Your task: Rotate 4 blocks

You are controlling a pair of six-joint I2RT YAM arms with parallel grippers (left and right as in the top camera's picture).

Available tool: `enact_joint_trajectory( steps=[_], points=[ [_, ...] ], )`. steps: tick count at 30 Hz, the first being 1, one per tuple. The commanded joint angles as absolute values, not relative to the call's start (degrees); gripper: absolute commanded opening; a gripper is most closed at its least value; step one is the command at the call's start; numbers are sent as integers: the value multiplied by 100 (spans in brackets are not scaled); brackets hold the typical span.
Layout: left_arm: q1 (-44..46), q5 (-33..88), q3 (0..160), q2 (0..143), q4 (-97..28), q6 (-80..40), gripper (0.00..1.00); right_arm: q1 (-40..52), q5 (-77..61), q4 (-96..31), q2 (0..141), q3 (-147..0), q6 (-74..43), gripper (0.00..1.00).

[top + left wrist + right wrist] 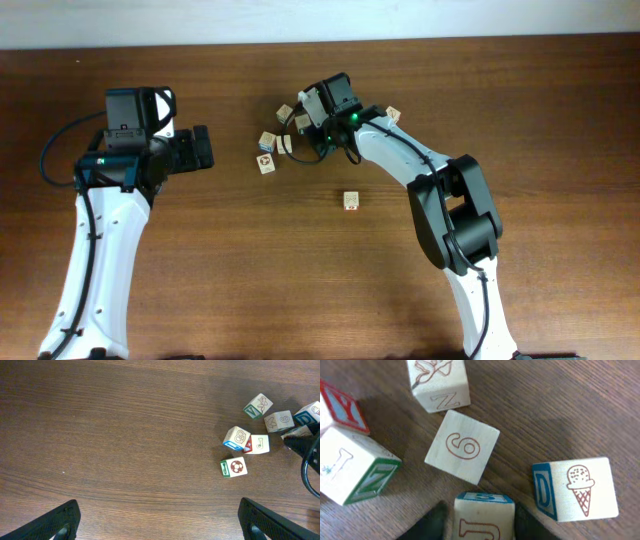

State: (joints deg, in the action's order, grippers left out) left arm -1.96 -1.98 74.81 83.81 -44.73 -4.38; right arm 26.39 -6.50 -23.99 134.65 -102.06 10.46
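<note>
The left gripper (159, 510) hung with its fingers (60, 521) spread wide, the wooden table (110, 425) showing between them. Ahead of the gripper, out beyond the finger on the view's right side, several blocks (257, 444) lay loosely clustered. The soccer-ball block (233, 467) was nearest the fingers, with two touching blocks just past it and the others farther out. A black part (306, 446) with a looped cable overlapped the outermost ones.

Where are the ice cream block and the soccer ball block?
Pale wooden cube with ice-cream cone (580, 487): right wrist view, cone face.
Pale wooden cube with soccer ball (238, 466): left wrist view, ball face.
</note>
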Motion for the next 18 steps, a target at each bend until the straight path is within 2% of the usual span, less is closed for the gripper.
enact_joint_trajectory(
  steps=[1,4,7,9,11,13,16,18],
  points=[
    [-204,-239,7575,8357,-4464,-515,99,2657,-515,-2421,13524,-10302,604,34],
    [-204,-239,7575,8357,-4464,-515,99,2657,-552,-3310,12849,-10619,-71,24],
    [-204,-239,7575,8357,-4464,-515,99,2661,-585,-4348,11974,-10619,-834,23],
    [-204,-239,7575,8357,-4466,-515,99,2674,-580,-5684,11362,-10619,-1653,16],
    [-204,-239,7575,8357,-4464,-515,99,2814,-580,-6158,11439,-10503,-2123,16],
    [-204,-239,7575,8357,-4464,-515,99,3114,-550,-5942,11491,-9977,-2447,16],
    [-204,-239,7575,8357,-4464,-515,99,3404,-401,-4742,11491,-8547,-3457,17],
    [-204,-239,7575,8357,-4464,-515,99,3411,-403,-4099,11491,-8007,-3483,17]
  ],
)
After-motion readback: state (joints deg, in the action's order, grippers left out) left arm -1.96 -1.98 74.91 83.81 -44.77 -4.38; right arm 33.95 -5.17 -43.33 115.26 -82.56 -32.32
